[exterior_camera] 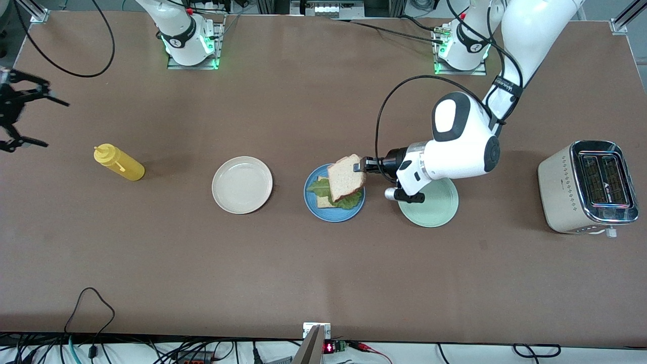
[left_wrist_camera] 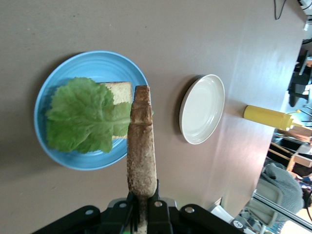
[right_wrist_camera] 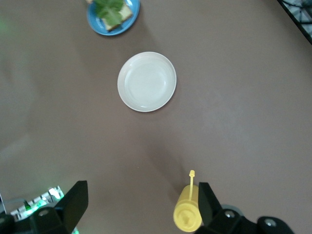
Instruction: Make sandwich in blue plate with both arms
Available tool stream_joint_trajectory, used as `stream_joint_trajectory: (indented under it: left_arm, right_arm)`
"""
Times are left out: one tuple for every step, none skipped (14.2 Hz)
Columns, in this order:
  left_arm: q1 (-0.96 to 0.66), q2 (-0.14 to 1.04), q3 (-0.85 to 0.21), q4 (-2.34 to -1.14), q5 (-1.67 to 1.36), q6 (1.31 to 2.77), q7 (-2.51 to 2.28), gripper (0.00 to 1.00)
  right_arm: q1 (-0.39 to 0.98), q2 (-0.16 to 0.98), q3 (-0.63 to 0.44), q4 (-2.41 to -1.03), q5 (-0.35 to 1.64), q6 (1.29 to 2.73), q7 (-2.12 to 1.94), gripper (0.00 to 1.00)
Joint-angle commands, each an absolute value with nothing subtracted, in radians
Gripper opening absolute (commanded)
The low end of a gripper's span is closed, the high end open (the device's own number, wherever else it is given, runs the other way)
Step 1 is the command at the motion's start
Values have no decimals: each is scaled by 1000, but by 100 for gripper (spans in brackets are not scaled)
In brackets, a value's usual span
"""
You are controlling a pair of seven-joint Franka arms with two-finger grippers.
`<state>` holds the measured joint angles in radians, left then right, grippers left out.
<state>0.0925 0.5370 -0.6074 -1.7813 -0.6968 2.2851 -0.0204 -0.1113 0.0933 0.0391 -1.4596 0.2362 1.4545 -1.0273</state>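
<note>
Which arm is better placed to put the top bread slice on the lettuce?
Left. Its gripper is shut on the bread slice over the blue plate, above the lettuce. The right gripper is open, empty, at its end of the table.

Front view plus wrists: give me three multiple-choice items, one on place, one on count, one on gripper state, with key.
1. The lettuce lies:
A. in the blue plate
B. in the cream plate
C. on the toaster

2. Plates on the table:
A. two
B. three
C. four

3. The left gripper is:
A. open over the mustard bottle
B. shut on the top bread slice
C. shut on nothing

Key: 1 A, leaf on bread in blue plate. 2 B, cream, blue, mint plate. 3 B, slice pinched above the plate; the right gripper is open.
</note>
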Motion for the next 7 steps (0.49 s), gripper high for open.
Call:
stream_joint_trajectory:
  left_arm:
    - [77,616,-612,-1743,-742,2318,63,1]
    - [68,629,-612,-1743,-742,2345,70,1]
    - [49,643,-612,-1743,-741,2370,72,1]
    - [31,652,-611,-1741,-742,2385,74,1]
    - [20,664,-611,-1738,-742,2402,75,1]
    - [8,670,-611,-1733,-742,2404,75,1]
    - [0,673,-611,-1733,-742,2405,75,1]
  right_arm:
    - [24,60,23,-1496,140,1488,-705,100]
    - [64,61,23,-1497,111,1489,-563,100]
    - [95,63,23,-1500,62,1489,-434,100]
    - [110,66,23,-1515,34,1488,-313,100]
    - [115,69,23,-1526,32,1488,-225,100]
    - [117,72,23,-1535,31,1488,-162,100]
    - [115,80,21,-1537,32,1486,-108,100]
